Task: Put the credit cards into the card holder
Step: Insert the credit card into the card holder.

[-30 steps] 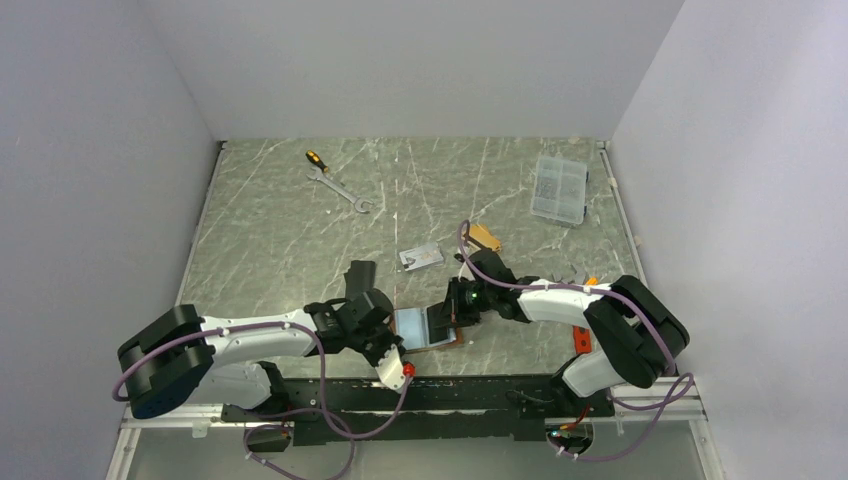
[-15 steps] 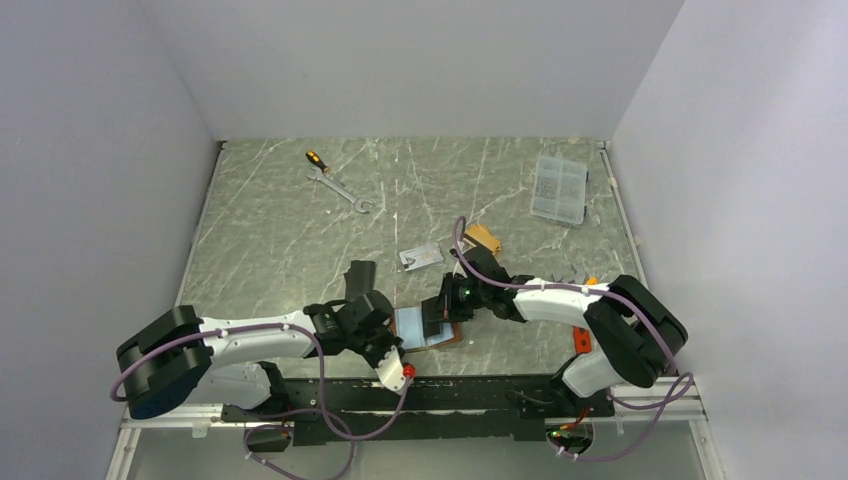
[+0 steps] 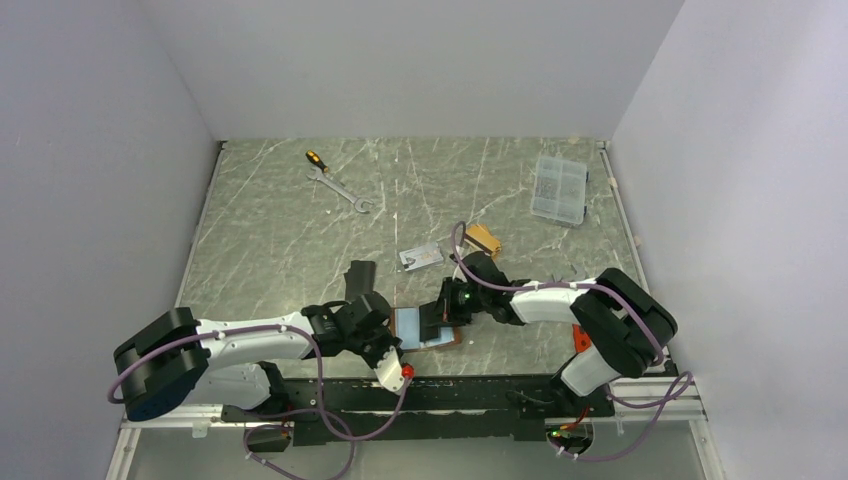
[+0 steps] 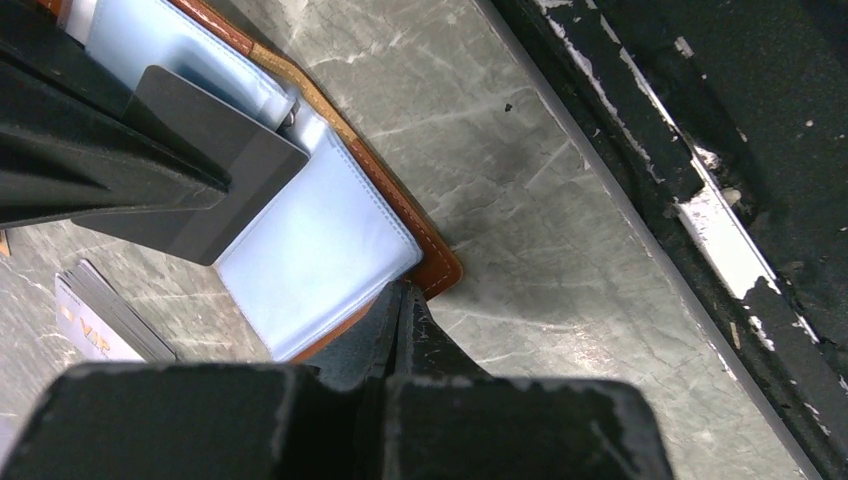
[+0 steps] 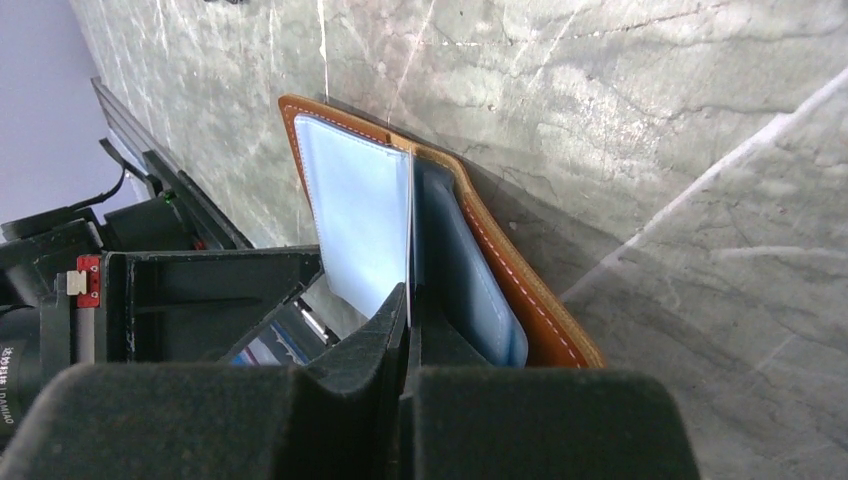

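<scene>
From above, the card holder (image 3: 412,326) lies open at the table's near edge, between my left gripper (image 3: 392,340) and right gripper (image 3: 440,320).

Left wrist: my left jaws are closed tight, tips on the holder's brown rim. I cannot tell if they pinch it. Other credit cards (image 4: 92,322) lie just beside.

Right wrist: my right jaws clamp a thin grey credit card (image 5: 410,230), edge-on over the pale sleeves.

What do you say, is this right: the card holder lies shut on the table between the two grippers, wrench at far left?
No: the card holder lies open, not shut; the right wrist view shows its pale sleeves spread. It lies on the table between the left gripper and right gripper, wrench at far left.
</scene>
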`<state>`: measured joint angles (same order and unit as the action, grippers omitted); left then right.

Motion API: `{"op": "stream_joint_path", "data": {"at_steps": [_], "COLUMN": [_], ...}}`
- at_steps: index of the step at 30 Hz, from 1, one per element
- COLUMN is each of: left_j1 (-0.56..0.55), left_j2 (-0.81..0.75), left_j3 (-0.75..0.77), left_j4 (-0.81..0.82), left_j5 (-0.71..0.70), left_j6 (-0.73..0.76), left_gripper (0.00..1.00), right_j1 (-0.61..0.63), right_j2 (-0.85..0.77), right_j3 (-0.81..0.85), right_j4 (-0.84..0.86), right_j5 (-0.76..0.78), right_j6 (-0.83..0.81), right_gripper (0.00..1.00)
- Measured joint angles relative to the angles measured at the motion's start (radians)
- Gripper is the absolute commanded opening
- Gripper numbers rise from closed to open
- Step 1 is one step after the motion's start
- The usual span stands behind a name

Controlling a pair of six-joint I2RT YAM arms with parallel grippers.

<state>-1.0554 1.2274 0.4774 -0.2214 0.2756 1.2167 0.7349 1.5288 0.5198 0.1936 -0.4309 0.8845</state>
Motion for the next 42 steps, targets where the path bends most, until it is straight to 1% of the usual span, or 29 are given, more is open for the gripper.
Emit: {"op": "stream_joint_path", "data": {"at_steps": [2, 4, 6, 9, 11, 17, 20, 22, 26, 29, 33, 36, 39, 42], "left_j1": [0.0, 0.0, 0.0, 0.0, 0.0, 0.0, 0.0, 0.0, 0.007, 0.031, 0.065, 0.07, 0.063, 0.047], "left_j2": [-0.002, -0.002, -0.002, -0.002, -0.002, -0.002, -0.002, -0.003, -0.011, -0.024, -0.057, -0.078, -0.061, -0.016], "left_j3": [0.0, 0.0, 0.0, 0.0, 0.0, 0.0, 0.0, 0.0, 0.009, 0.063, 0.168, 0.224, 0.247, 0.237], "left_j4": [0.0, 0.0, 0.0, 0.0, -0.001, -0.001, -0.001, 0.0, -0.01, -0.048, -0.081, -0.084, -0.08, -0.061], "left_j5": [-0.003, -0.005, -0.008, -0.011, -0.011, -0.011, -0.012, -0.016, -0.039, -0.047, -0.047, -0.021, 0.013, 0.035], "left_j6": [0.0, 0.0, 0.0, 0.0, 0.0, -0.001, -0.002, -0.003, -0.021, -0.06, -0.122, -0.149, -0.158, -0.151], "left_gripper": [0.0, 0.0, 0.0, 0.0, 0.0, 0.0, 0.0, 0.0, 0.0, 0.0, 0.0, 0.0, 0.0, 0.0], "right_j1": [0.0, 0.0, 0.001, 0.002, 0.002, 0.002, 0.002, 0.002, 0.002, 0.002, 0.011, 0.029, 0.046, 0.051], "right_j2": [0.0, -0.002, -0.01, -0.037, -0.07, -0.114, -0.117, -0.117, -0.117, -0.114, -0.091, -0.062, -0.041, -0.04], "right_j3": [-0.004, -0.004, -0.004, -0.002, 0.003, 0.039, 0.055, 0.063, 0.073, 0.081, 0.094, 0.11, 0.125, 0.126], "right_j4": [0.002, -0.003, -0.026, -0.078, -0.131, -0.28, -0.326, -0.341, -0.368, -0.381, -0.38, -0.377, -0.372, -0.372], "right_j5": [-0.004, -0.005, -0.001, 0.008, 0.023, 0.071, 0.085, 0.088, 0.092, 0.094, 0.093, 0.093, 0.093, 0.093], "right_j6": [0.003, 0.003, 0.001, -0.003, -0.011, -0.046, -0.06, -0.068, -0.081, -0.087, -0.09, -0.089, -0.089, -0.088], "right_gripper": [0.06, 0.21, 0.31, 0.41, 0.43, 0.45, 0.43, 0.4, 0.36, 0.32, 0.3, 0.28, 0.28, 0.27]}}
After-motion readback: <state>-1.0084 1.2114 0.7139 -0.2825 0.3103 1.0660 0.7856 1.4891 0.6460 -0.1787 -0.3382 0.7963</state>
